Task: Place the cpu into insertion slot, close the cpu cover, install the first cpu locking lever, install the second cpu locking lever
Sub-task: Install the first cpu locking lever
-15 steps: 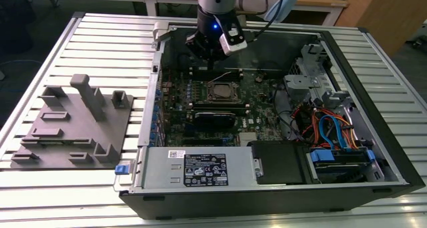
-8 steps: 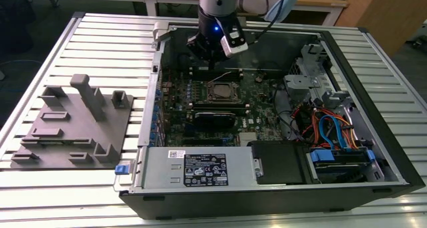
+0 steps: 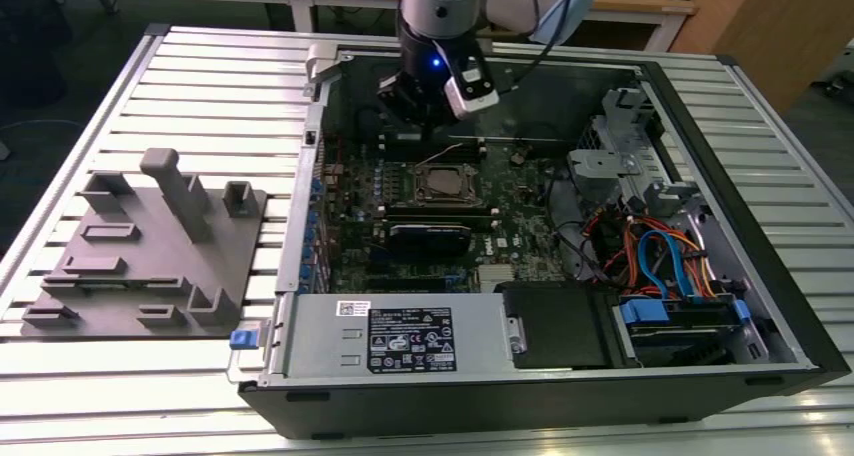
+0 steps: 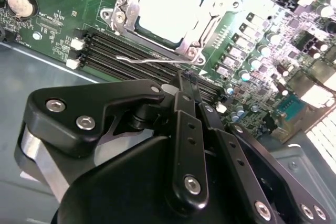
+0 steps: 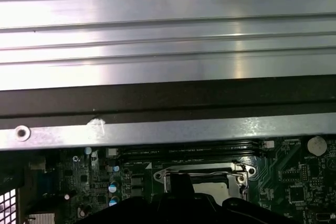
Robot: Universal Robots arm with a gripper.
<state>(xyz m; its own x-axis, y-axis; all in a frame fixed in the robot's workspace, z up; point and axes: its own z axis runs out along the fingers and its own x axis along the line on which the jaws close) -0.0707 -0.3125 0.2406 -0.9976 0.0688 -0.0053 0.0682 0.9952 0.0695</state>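
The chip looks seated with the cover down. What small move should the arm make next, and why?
Probably ease the gripper toward the thin wire lever lying loose beside the socket: the chip sits under the closed cover, and the lever looks unhooked.

1 arm (image 3: 441, 16), 1 gripper (image 4: 185, 85), 1 open case (image 3: 747, 276), 1 board (image 3: 527, 251), 1 cpu (image 4: 167, 8), 1 cover (image 4: 119, 11), 1 grey fixture (image 3: 140, 256) at left.

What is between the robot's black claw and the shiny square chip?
In the second wrist view, long black memory slots and a thin bent wire lever lie between the black end effector and the silver-grey square cpu.
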